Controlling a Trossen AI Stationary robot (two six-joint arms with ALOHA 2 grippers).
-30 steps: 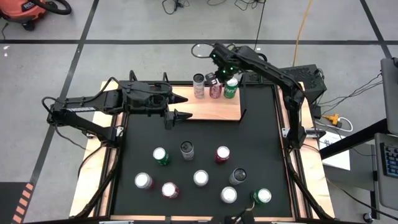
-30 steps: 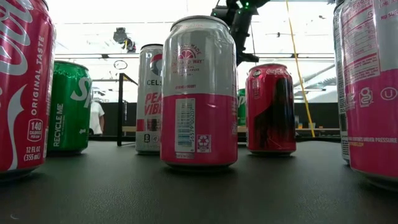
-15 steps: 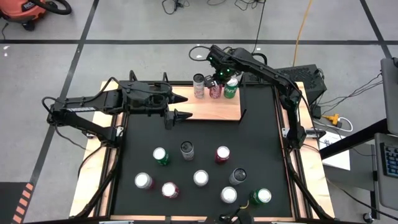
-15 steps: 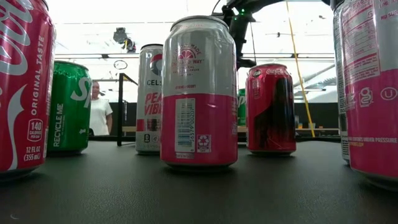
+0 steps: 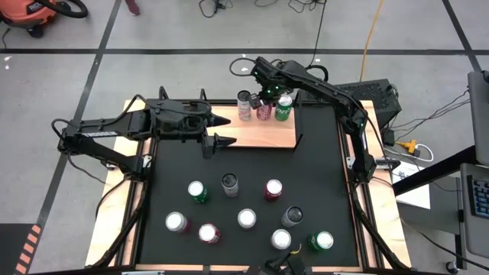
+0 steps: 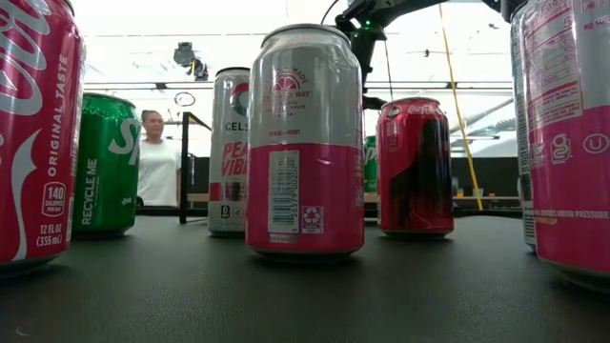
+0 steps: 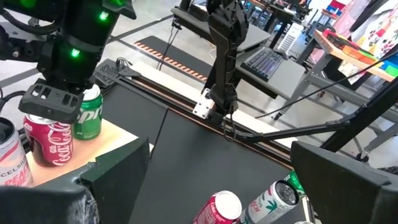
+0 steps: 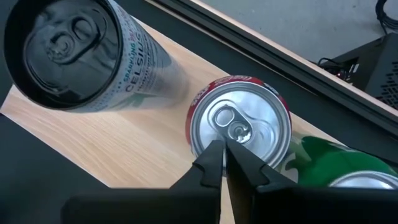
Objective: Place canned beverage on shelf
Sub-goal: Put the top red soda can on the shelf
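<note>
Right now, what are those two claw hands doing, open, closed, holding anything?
Left gripper: open, empty, over the shelf's left end.
Right gripper: shut, empty, above the red can on the shelf.

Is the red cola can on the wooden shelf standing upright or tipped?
Upright. The red cola can shows its round silver top squarely to the right wrist camera and stands on the light-brown wooden shelf, directly beneath the shut right hand.

Shelf [image 5: 256,134]: flat light-brown wooden board at the black mat's far edge — three cans upright in a row at its far side.
Row: silver can [image 5: 244,105], red can [image 5: 264,110], green can [image 5: 283,108] — standing close together.
</note>
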